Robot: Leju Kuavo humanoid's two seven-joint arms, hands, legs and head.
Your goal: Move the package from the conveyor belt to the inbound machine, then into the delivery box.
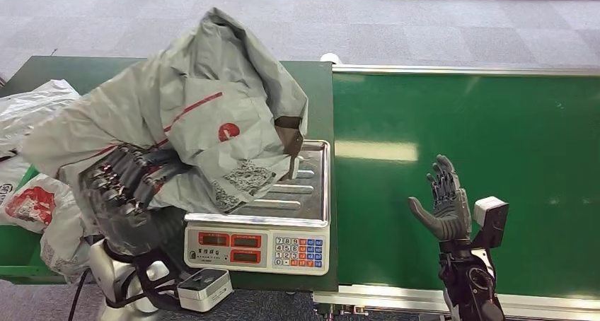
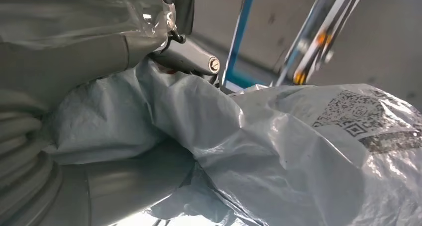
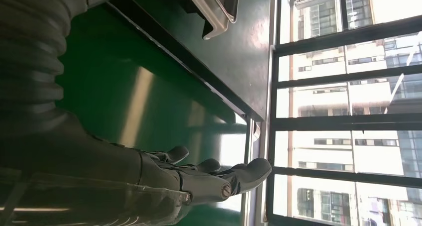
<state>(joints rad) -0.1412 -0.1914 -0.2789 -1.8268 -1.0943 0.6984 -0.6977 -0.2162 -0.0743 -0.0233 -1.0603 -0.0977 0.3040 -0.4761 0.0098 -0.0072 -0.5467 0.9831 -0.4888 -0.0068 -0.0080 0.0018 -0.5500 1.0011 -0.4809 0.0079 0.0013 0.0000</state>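
So right now I've got the package (image 1: 177,123), a big crumpled grey poly mailer with a red logo, held up in my left hand (image 1: 124,179), fingers wrapped into its lower left part. It's hanging over the left half of the scale (image 1: 272,215), which I take to be the inbound machine, sitting on the green desk (image 1: 318,109) right by the edge that butts against the conveyor belt (image 1: 467,172). The bag's lower flap with the QR label droops onto or just above the steel pan; I can't tell if it's actually resting there.

What the next bit turns on: the bag's long axis runs diagonally, from my hand at the desk's left side up and over toward the pan's far right corner. The left hand is the one on it. My right hand (image 1: 446,204) is well apart, hovering over the belt with fingers spread and nothing in it.

Left wrist view gives me the bag's plastic pressed against the hand (image 2: 59,86) plus the QR code (image 2: 368,119) up close. Right wrist view shows the empty fingers (image 3: 219,178) over the belt and the pan's rim (image 3: 219,17). More bagged parcels (image 1: 32,158) are piled at the desk's left edge.
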